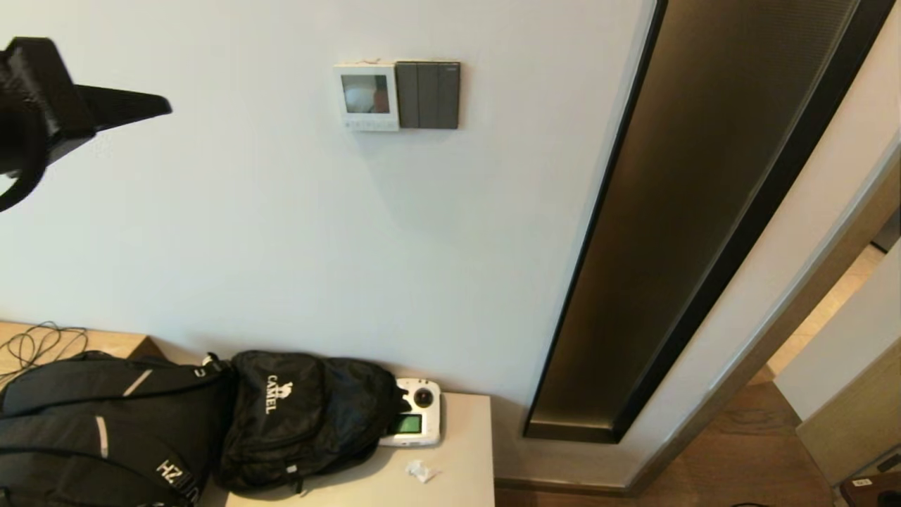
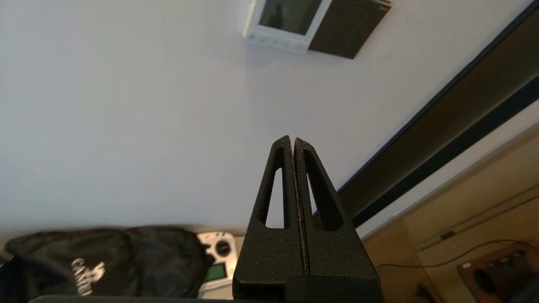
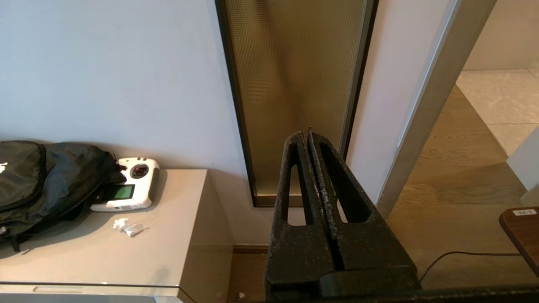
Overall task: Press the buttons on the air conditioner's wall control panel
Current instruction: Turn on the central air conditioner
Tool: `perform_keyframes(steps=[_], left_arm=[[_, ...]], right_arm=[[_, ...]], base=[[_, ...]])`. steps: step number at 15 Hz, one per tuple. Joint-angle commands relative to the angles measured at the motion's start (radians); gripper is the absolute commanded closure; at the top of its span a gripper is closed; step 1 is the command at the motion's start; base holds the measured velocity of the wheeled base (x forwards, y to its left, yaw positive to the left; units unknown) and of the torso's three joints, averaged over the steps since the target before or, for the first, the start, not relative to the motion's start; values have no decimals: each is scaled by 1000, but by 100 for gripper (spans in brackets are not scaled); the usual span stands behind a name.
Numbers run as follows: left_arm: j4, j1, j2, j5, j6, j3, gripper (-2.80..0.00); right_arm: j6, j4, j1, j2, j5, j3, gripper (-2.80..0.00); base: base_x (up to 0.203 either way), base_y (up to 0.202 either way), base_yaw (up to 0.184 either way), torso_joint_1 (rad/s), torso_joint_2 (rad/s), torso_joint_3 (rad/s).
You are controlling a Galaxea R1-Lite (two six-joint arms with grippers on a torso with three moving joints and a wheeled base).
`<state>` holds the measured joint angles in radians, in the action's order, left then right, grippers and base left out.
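Note:
The white wall control panel with a screen and a row of small buttons along its lower edge hangs on the white wall, next to a dark grey switch plate. It also shows in the left wrist view. My left gripper is raised at the far left, shut and empty, well left of the panel and apart from the wall; its fingers are pressed together. My right gripper is shut and empty, held low in front of the bronze glass strip, out of the head view.
A tall bronze glass strip with a dark frame runs down the wall right of the panel. Below stands a beige cabinet with black backpacks, a white remote controller and a crumpled paper.

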<state>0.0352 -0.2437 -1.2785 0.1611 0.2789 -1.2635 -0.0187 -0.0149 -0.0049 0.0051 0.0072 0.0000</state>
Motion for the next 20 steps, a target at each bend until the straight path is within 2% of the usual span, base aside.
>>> perform_keyframes(steps=[1, 5, 7, 8, 12, 15, 20], left_arm=[[-35, -37, -130, -2, 10, -49, 0], [-144, -64, -276, -7, 34, -58, 0], [-216, -76, -301, -16, 104, -57, 0], [-238, -99, -307, -40, 120, -69, 0], [-250, -171, -418, -130, 122, -118, 0], [-253, -247, -501, -240, 120, -167, 0], [-252, -265, -583, -262, 120, -285, 0]], right_arm=[[-1, 0, 1, -1, 0, 0, 0], [-1, 0, 0, -1, 0, 0, 0], [-1, 0, 0, -1, 0, 0, 0], [-1, 0, 0, -1, 0, 0, 0], [-1, 0, 0, -1, 0, 0, 0], [-1, 0, 0, -1, 0, 0, 0], [-1, 0, 0, -1, 0, 0, 0]], base=[[0, 0, 0, 0, 0, 0], [0, 0, 0, 0, 0, 0], [0, 0, 0, 0, 0, 0], [0, 0, 0, 0, 0, 0], [0, 0, 0, 0, 0, 0], [0, 0, 0, 0, 0, 0], [0, 0, 0, 0, 0, 0]])
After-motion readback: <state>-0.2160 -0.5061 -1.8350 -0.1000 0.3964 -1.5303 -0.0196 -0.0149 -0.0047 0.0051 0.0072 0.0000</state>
